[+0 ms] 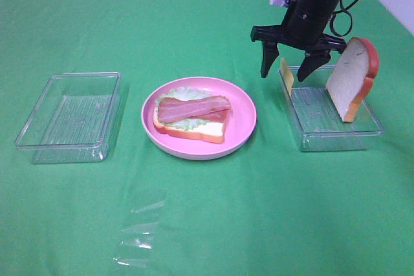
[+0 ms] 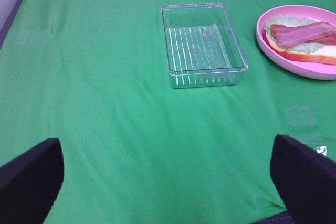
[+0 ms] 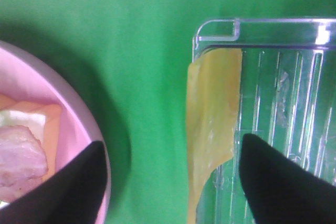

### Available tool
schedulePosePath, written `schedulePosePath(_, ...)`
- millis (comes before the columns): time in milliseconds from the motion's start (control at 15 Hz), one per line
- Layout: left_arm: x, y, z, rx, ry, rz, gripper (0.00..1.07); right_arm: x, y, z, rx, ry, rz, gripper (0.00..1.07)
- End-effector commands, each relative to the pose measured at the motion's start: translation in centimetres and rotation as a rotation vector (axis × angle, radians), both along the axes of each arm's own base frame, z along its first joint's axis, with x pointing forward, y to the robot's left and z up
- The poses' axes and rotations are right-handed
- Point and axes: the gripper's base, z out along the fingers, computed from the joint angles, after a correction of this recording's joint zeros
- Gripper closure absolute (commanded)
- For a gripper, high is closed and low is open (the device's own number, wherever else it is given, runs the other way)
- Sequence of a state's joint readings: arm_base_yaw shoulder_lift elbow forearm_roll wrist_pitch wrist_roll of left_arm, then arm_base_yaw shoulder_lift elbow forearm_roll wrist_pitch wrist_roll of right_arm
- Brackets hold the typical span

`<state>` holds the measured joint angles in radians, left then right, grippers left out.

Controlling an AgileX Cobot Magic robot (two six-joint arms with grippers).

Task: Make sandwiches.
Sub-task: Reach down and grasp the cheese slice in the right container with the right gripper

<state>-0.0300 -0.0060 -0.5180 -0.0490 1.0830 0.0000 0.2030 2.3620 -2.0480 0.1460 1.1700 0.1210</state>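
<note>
Black and spread wide, the right hand (image 1: 283, 74) (image 3: 172, 142) hangs with a yellow cheese slice between its fingers (image 3: 278, 182), not yet gripped. It is poised just above the end of a clear plastic tray (image 1: 336, 141) (image 3: 220, 27) that faces the round pink plate (image 1: 249, 121) (image 3: 31, 80). The thin cheese slice (image 1: 287, 75) (image 3: 212, 124) leans against that plate-side tray wall, its upper edge standing a little above the rim. At the tray's end away from the plate, a loose bread slice (image 1: 348, 79), white with an orange-brown crust, stands tilted. A red edge shows behind it that I cannot identify. The tray itself sits just beside the plate, on its right in the high view. On the plate lies the part-built sandwich: a bottom bread slice (image 1: 202, 134) (image 2: 328, 55), then a pale green lettuce leaf (image 1: 185, 92) (image 2: 286, 22), and reddish-brown bacon strips (image 1: 193, 108) (image 2: 302, 32) on top. A second clear tray (image 1: 65, 153) (image 2: 205, 80) rests near the plate on its opposite side. The left hand (image 2: 168, 182) appears only in its own wrist view, its dark fingers (image 2: 31, 179) set far apart and gripping nothing, held above the green cloth (image 1: 213, 211) (image 2: 105, 103) on the near side of that second tray. The cloth covers the whole bench, and a crumpled scrap of clear film (image 1: 139, 240) lies on it, nearer the camera than the plate.
</note>
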Motion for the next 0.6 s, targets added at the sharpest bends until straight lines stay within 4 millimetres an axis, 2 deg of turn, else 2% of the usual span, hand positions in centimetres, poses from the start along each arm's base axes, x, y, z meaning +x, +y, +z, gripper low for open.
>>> schedulePosePath(67, -0.30, -0.04, -0.01, -0.011, -0.024, -0.002, 0.07, 0.05, 0.00, 0.00, 0.000, 0.000, -0.010, 0.59)
schedulePosePath(400, -0.30, -0.04, -0.01, -0.011, -0.024, -0.002, 0.07, 0.01, -0.11, -0.01, -0.013, 0.005, -0.006, 0.61)
schedulePosePath(600, -0.30, -0.04, -0.01, -0.011, -0.024, -0.002, 0.07, 0.03, -0.27, -0.03, -0.031, 0.001, -0.002, 0.71)
